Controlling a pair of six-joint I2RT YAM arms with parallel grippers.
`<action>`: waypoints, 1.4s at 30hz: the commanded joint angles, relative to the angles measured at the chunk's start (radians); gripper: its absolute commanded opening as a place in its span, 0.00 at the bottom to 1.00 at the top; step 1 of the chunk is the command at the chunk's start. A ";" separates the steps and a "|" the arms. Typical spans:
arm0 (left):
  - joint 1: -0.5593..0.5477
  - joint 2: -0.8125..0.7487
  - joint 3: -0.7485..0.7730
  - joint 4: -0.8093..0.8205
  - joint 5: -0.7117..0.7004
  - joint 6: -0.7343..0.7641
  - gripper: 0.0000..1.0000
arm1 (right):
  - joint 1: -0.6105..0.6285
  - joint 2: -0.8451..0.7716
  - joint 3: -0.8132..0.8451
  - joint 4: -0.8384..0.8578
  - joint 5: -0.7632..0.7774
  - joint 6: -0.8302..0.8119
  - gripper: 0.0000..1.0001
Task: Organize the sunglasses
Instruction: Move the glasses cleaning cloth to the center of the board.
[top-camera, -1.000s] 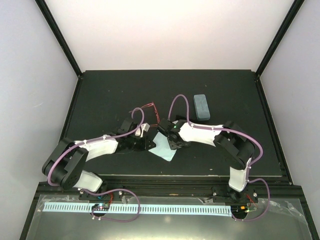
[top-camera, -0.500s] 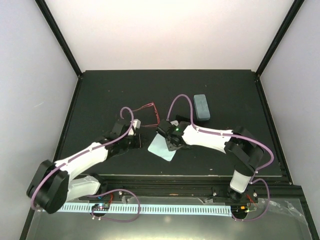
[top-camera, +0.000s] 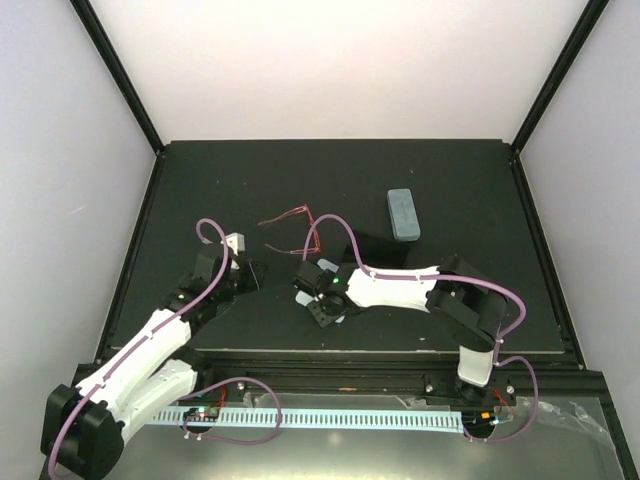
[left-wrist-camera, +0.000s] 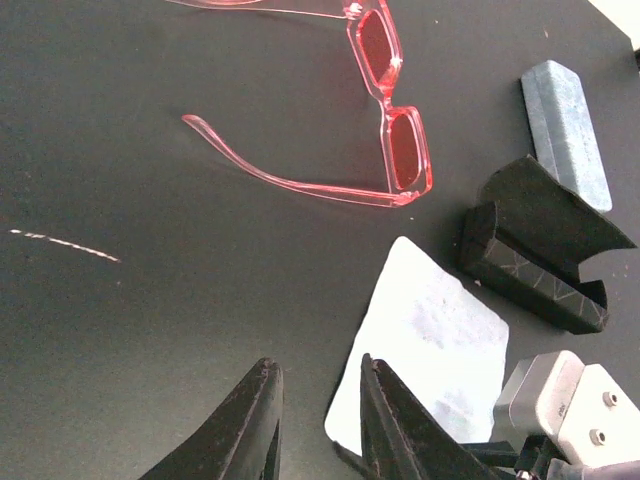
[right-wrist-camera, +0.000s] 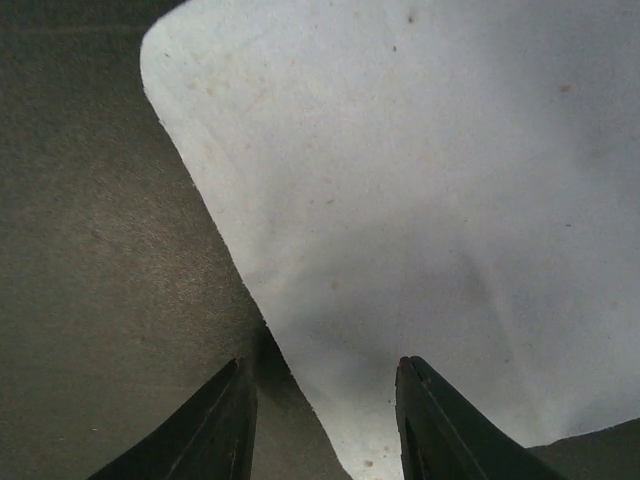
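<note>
**Top view:** The red sunglasses (top-camera: 309, 222) lie unfolded on the black table (top-camera: 200, 190), left of centre. Their front bar runs far to near. Both arms trail left and the lenses face right, toward the pale blue case (top-camera: 403, 214). The left gripper (top-camera: 252, 275) sits nearer than the glasses and to their left, apart from them. The right gripper (top-camera: 312, 297) hangs over a cloth (top-camera: 341, 318) that lies nearer than the glasses. From here I cannot tell how wide either gripper's fingers stand.

**Left wrist:** The sunglasses (left-wrist-camera: 390, 120) lie flat and touch nothing. The front slants from top centre down to the right, and the arms reach left. The cloth (left-wrist-camera: 430, 340) lies below them. To the right are an open black case (left-wrist-camera: 530, 260) and the pale blue case (left-wrist-camera: 565, 130). The left gripper (left-wrist-camera: 316, 365) shows a narrow gap with nothing in it.

**Right wrist:** The right gripper (right-wrist-camera: 325, 365) has its fingers moderately apart, gripping nothing. One finger is over the bare table and the other over the cloth (right-wrist-camera: 420, 180).
</note>
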 joint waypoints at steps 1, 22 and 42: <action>0.023 -0.011 0.017 -0.030 -0.005 -0.010 0.21 | 0.002 0.019 -0.005 -0.013 0.023 -0.037 0.40; 0.041 0.110 0.076 -0.011 0.125 0.035 0.23 | -0.011 -0.083 -0.131 -0.089 -0.123 -0.091 0.01; -0.044 0.480 0.174 0.132 0.405 0.163 0.40 | -0.138 -0.349 -0.246 -0.047 0.042 0.106 0.41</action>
